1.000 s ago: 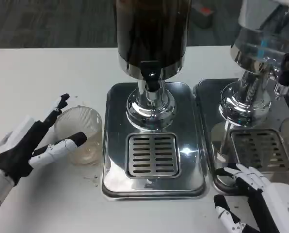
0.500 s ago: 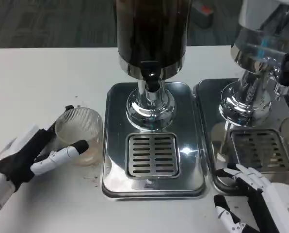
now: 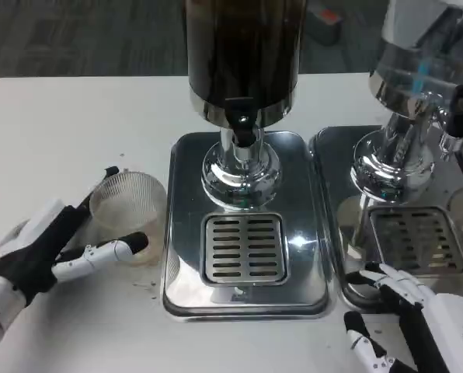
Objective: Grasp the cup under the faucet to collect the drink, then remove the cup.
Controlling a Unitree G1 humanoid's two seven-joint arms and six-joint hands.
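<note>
A clear ribbed plastic cup [image 3: 129, 208] stands on the white table just left of the steel drip tray [image 3: 183, 233], not under the black faucet [image 3: 241, 118] of the dark drink dispenser [image 3: 243, 54]. My left hand [image 3: 49, 249] is open around the cup: its thumb presses the near side low down and a black fingertip shows behind the rim. The cup looks nearly empty, with a faint film at its bottom. My right hand [image 3: 406, 318] rests at the bottom right with its fingers spread, holding nothing. The slotted grille [image 3: 245, 249] under the faucet is bare.
A second dispenser [image 3: 418, 78] with clear liquid stands on its own steel tray [image 3: 332, 194] at the right, its tap [image 3: 455, 124] near the picture's edge. Small drops speckle the table [image 3: 150, 287] by the cup. Open white table [image 3: 60, 124] lies to the left.
My left hand has come down a little around the cup with its fingers still open, thumb now against its near side. The cup has shifted slightly right. The right hand has barely moved.
</note>
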